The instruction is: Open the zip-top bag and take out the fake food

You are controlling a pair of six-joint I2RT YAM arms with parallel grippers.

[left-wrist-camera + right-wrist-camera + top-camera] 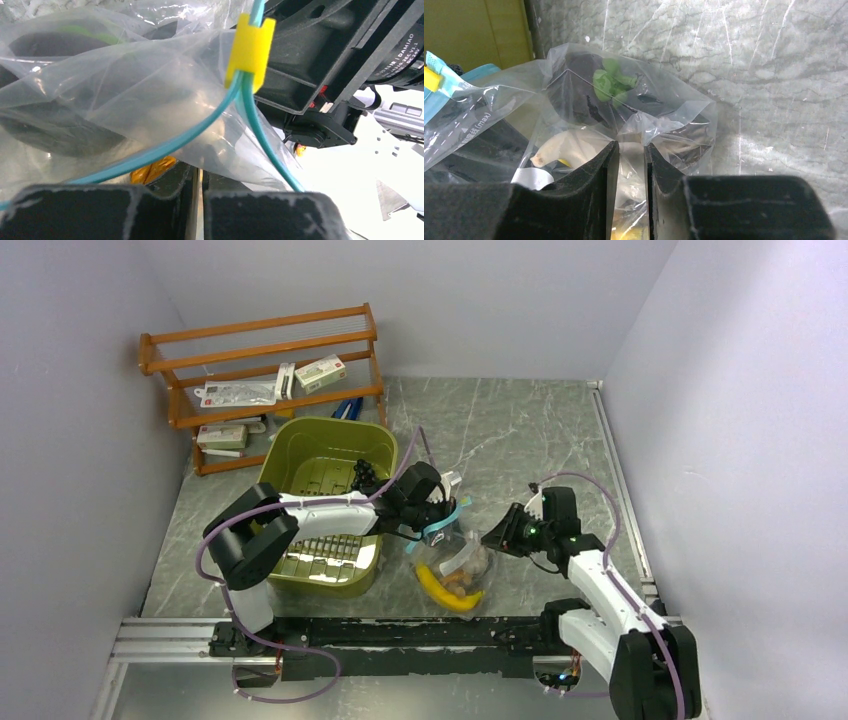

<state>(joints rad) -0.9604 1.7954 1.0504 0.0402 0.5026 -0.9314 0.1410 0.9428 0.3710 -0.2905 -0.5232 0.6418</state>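
**A:** Where is the zip-top bag (462, 558) sitting?

**B:** It is resting on the counter (540, 430) just beside the green bin (300, 445), on the bin's right-arm side, with its mouth lifted toward the bin. The fake food (462, 580) is bunching in the end away from the bin: a yellow banana (445, 592), a pale piece (566, 145), an orange bit (150, 171), and something dark purple (579, 95) with green leaves.

**A:** End effectors?

**B:** The right end effector (631, 160) is sitting with its fingers apart at the film on the side of the bag facing away from the bin. The left end effector (201, 195) is sitting at the mouth, nearest the bin. Its fingers are drawn nearly together with film running into the slit, so I am reading that as a pinch on the bag, close under the teal zip strip (165, 147). A yellow slider (250, 47) is riding the strip, which is splitting into two strands below it. I am taking that as part open.

**A:** How is it going to handle?

**B:** Light, limp, slick. The film is crumpling rather than pushing back, so a pinch on it is liable to be slipping. The strip is looking like the stiffest part, and I am judging it the place to take hold: one lip per side, or the slider itself. The toys are looking hard and light, likely rolling once tipped out.
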